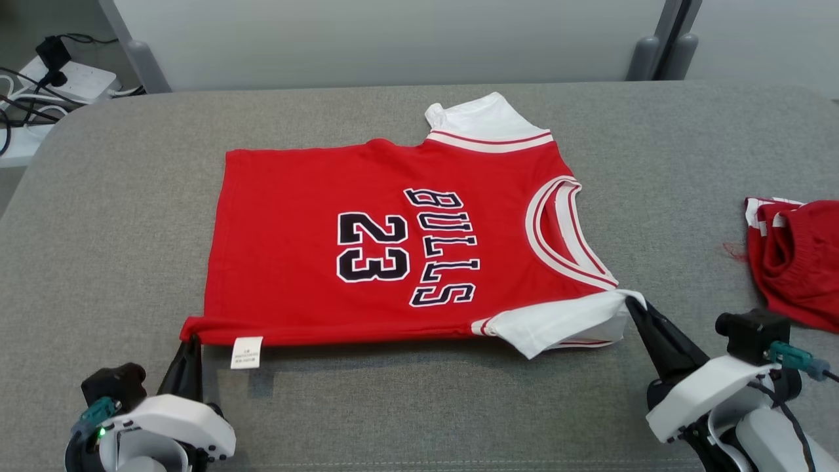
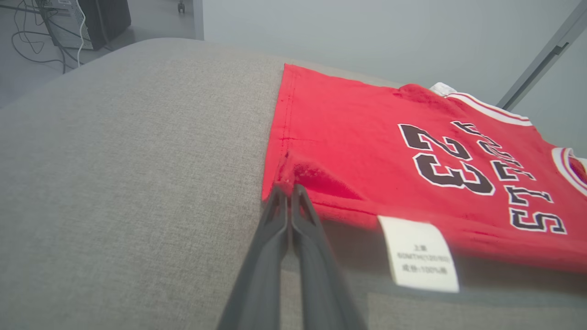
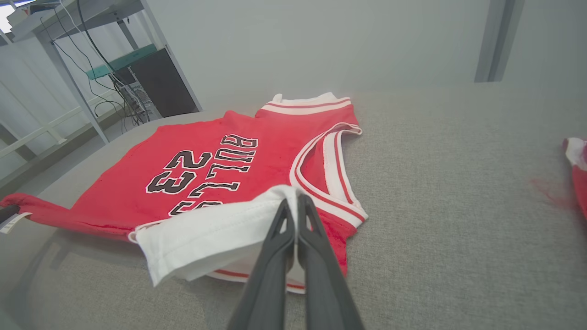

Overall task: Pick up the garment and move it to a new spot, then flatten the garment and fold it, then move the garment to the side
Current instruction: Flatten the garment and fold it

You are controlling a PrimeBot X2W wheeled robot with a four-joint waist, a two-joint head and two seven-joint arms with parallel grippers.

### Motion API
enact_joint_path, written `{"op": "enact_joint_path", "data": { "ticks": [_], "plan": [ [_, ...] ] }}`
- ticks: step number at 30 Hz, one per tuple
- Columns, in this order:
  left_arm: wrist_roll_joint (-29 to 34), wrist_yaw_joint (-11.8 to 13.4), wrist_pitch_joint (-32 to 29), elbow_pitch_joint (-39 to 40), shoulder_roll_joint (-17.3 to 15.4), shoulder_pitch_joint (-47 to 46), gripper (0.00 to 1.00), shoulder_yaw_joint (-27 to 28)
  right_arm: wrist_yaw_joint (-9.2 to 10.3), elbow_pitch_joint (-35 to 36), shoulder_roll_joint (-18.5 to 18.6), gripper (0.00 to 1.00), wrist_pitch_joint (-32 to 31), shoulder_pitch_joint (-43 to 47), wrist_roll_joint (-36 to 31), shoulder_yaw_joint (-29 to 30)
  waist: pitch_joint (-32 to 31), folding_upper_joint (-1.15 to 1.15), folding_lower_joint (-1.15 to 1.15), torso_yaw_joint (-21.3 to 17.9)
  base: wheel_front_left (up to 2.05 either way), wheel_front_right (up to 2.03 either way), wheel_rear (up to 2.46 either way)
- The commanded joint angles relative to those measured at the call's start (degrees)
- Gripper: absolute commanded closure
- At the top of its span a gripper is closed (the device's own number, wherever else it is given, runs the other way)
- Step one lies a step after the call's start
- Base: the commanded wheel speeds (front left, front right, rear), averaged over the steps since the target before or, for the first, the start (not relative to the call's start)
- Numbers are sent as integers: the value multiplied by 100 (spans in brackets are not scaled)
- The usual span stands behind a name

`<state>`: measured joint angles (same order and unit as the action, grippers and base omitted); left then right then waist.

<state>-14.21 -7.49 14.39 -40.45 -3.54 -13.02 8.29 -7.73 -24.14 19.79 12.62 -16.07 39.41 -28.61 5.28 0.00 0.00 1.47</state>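
Note:
The garment [image 1: 308, 223] is a red jersey with white sleeves, printed "BULLS 23", spread on the grey cushioned surface [image 1: 131, 196] with its collar to the right. My left gripper [image 1: 191, 341] is shut on the garment's near hem corner [image 2: 286, 176], beside a white care tag [image 2: 419, 254]. My right gripper [image 1: 634, 304] is shut on the tip of the near white sleeve [image 3: 215, 233]. The near edge hangs a little above the surface between the two grips, casting a shadow underneath.
A second red garment [image 1: 796, 259] with white trim lies bunched at the right edge of the surface. Behind the surface stand a grey wall and metal posts [image 1: 645, 56]. Cables and a power strip [image 1: 62, 82] lie on the floor at the far left.

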Motion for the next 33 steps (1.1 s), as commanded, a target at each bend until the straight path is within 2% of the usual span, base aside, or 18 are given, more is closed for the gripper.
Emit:
{"op": "enact_joint_path", "data": {
  "ticks": [1, 10, 23, 33],
  "plan": [
    [-1, 34, 20, 48, -199, -323, 100, 128, 24, 49, 63, 100, 97, -191, -99, -9, 103, 0, 0, 46, 0, 0, 0],
    [125, 304, -77, -414, -282, -1025, 100, -18, 24, -484, -277, 100, 150, -1069, -458, 128, 529, 0, 0, 20, 0, 0, 0],
    [168, 309, -22, -980, -274, -1926, 100, -254, 24, -1322, -588, 100, 217, -2317, -755, 133, 1162, 0, 0, 62, 0, 0, 0],
    [157, 291, 48, -1174, -252, -2236, 100, -319, 24, -1815, -703, 100, 234, -2805, -788, 29, 1369, 0, 0, 159, 0, 0, 0]
  ]
}}
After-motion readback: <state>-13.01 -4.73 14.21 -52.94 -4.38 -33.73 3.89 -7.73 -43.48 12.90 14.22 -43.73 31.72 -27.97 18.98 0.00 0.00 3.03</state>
